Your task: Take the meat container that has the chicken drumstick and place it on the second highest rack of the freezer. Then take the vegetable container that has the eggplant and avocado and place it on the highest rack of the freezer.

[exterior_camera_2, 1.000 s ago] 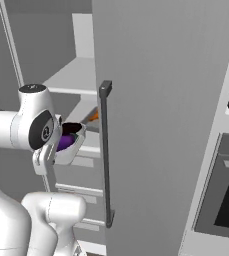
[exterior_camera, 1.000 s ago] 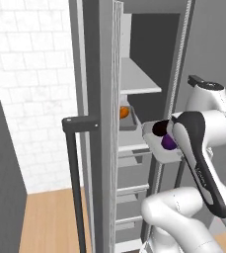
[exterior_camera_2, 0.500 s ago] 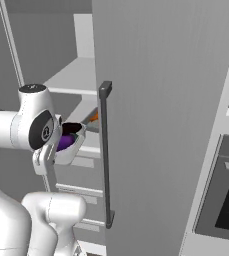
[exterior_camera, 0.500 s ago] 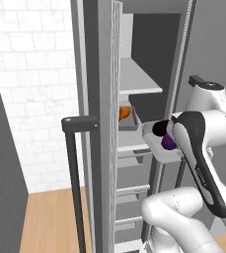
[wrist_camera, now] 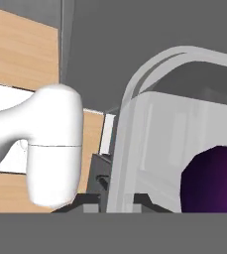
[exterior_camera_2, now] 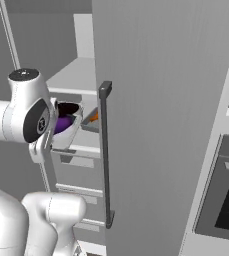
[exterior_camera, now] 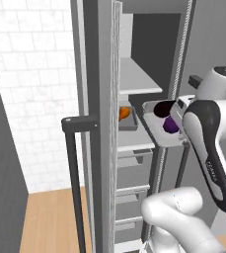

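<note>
Vegetable container (exterior_camera: 160,129), pale and shallow, hangs in front of the open freezer (exterior_camera: 134,163) in the left base view, with the eggplant (exterior_camera: 170,125) and the dark avocado (exterior_camera: 162,108) inside it. It sits at the wrist end of the arm, level with the second highest rack (exterior_camera: 133,141), where the meat container (exterior_camera: 128,119) with the chicken drumstick (exterior_camera: 124,113) already rests. The highest rack (exterior_camera: 136,79) lies above the tray and further into the cabinet, so the coming move is up and inward.

From the right base view, the vegetable container (exterior_camera_2: 70,126) shows just beside the white wrist, tilted a little, eggplant (exterior_camera_2: 62,124) near its lower side. The highest rack (exterior_camera_2: 76,75) stands clearly higher than it, and the drumstick (exterior_camera_2: 94,117) peeks out beside the dark door handle (exterior_camera_2: 105,155).

Seen from the hand, the tray wall (wrist_camera: 149,149) rises right in front of the camera with the eggplant (wrist_camera: 214,181) behind it; the claw's tips are hidden, though it seems clamped on the tray's near rim, since the tray hangs unsupported.
</note>
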### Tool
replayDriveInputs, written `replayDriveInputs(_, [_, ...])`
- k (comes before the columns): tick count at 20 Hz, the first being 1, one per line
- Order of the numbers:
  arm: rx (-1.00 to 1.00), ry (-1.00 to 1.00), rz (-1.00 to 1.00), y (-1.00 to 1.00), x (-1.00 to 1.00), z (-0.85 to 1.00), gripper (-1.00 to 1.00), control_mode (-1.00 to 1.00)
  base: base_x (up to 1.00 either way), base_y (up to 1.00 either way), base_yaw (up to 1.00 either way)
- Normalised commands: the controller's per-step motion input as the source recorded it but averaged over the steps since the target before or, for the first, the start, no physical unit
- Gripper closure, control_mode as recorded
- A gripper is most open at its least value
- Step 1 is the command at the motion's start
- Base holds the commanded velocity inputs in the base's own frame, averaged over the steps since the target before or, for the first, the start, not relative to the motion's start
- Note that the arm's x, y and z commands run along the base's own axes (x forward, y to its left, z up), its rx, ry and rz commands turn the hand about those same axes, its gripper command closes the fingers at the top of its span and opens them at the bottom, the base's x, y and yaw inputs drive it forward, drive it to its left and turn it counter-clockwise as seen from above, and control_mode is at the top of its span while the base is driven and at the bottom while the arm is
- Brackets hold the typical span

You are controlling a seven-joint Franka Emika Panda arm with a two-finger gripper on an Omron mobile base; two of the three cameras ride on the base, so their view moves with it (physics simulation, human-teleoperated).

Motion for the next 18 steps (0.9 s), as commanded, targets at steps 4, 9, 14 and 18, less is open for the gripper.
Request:
replayDriveInputs(4, [0.06,-0.13,0.0,0.0,0.53,0.45,1.0,-1.0,0.0,0.0,0.0])
replayDriveInputs(9, [0.01,-0.15,0.0,0.01,0.48,0.33,1.0,-1.0,0.0,0.0,0.0])
replayDriveInputs(14, [0.0,-0.07,0.0,0.08,0.64,0.15,1.0,-1.0,0.0,0.0,0.0])
replayDriveInputs(18, [0.0,0.0,0.0,0.31,0.92,0.0,1.0,-1.0,0.0,0.0,0.0])
